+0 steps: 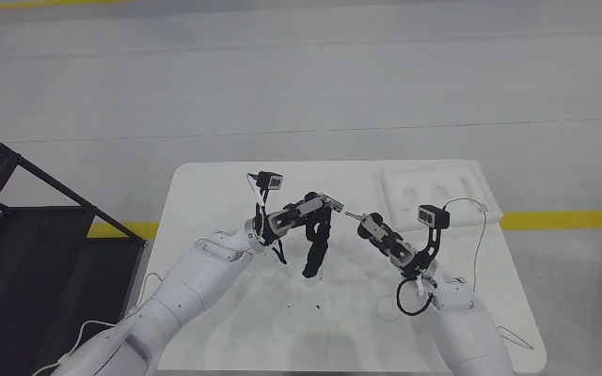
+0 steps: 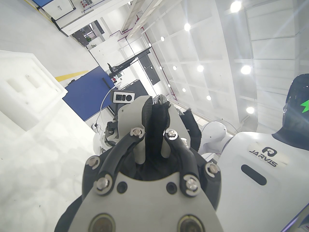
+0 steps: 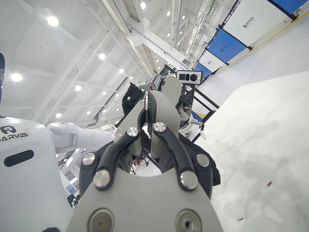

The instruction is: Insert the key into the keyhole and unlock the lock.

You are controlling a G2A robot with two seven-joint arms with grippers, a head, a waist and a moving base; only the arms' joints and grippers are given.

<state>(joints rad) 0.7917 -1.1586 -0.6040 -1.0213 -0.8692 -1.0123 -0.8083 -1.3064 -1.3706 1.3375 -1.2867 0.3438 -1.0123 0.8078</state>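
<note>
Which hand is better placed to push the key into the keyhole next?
Right. The right hand grips the key, aimed at the keyhole just ahead; the left hand only holds the lock up.

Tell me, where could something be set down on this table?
Bare: the far-left corner of the table, and the middle of its near edge. Crowded: the centre, where left gripper faces right gripper, and the foam tray corner.

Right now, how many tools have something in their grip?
2. The left tool is shut on the lock. The right tool, facing it over the middle of the table, is shut on the key.
</note>
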